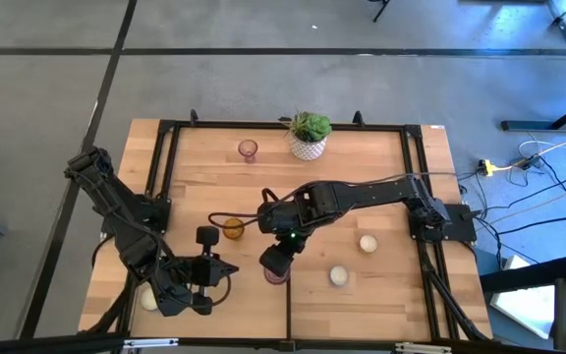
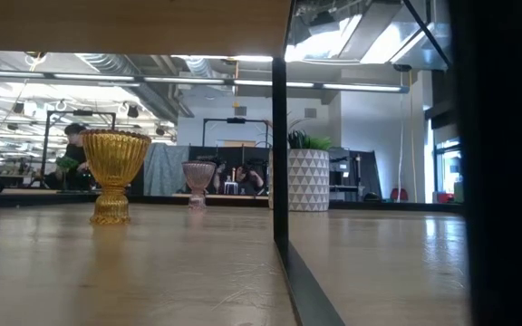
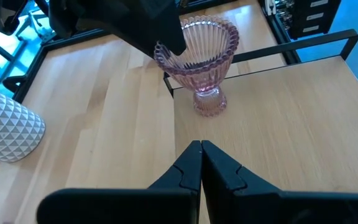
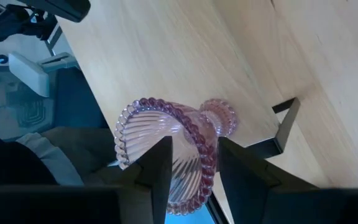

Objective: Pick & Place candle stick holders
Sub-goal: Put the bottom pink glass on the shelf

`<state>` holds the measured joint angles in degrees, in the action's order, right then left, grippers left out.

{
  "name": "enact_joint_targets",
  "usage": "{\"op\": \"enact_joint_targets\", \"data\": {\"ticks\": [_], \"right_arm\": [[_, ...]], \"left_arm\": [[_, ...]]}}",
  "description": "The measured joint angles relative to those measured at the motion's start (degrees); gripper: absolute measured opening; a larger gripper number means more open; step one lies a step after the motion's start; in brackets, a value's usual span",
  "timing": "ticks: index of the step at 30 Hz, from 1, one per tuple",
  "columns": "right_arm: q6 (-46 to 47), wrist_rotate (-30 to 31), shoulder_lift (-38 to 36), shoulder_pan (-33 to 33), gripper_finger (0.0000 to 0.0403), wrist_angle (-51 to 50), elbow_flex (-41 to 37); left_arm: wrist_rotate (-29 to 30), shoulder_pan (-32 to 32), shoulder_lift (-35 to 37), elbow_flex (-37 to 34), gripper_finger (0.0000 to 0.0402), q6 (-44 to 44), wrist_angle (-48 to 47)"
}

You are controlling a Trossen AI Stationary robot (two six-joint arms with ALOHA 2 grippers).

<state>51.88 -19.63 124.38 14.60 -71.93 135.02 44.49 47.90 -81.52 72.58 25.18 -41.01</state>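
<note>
Two pink holders (image 1: 248, 149) (image 1: 276, 274), one amber holder (image 1: 233, 229), three cream holders (image 1: 367, 243) (image 1: 338, 276) (image 1: 149, 301), one potted plant (image 1: 309, 136).

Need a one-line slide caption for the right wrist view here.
Right gripper straddling the rim of a pink ribbed glass candle holder standing on the wooden shelf beside a black frame bar.

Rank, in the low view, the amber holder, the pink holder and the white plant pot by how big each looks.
1. Amber holder, though it stands nearest the camera, so this is unsure.
2. White plant pot, close behind.
3. Pink holder, smallest and farther back.
</note>
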Motion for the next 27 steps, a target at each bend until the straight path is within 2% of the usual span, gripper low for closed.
{"op": "enact_joint_targets", "data": {"ticks": [10,18,27], "right_arm": [[0.63,2.34,0.01,-0.95,0.0131,0.13,0.0],[0.63,9.72,-3.36,-2.9,0.0131,1.85,0.04],[-1.17,10.06,-3.81,-3.25,0.0131,1.32,-0.06]], "left_arm": [[-0.16,0.0,0.0,0.0,0.0002,-0.01,-0.07],[-0.56,0.0,0.0,0.0,0.0002,-0.31,-0.01],[-0.63,0.0,0.0,0.0,0.0002,-0.42,-0.04]]}}
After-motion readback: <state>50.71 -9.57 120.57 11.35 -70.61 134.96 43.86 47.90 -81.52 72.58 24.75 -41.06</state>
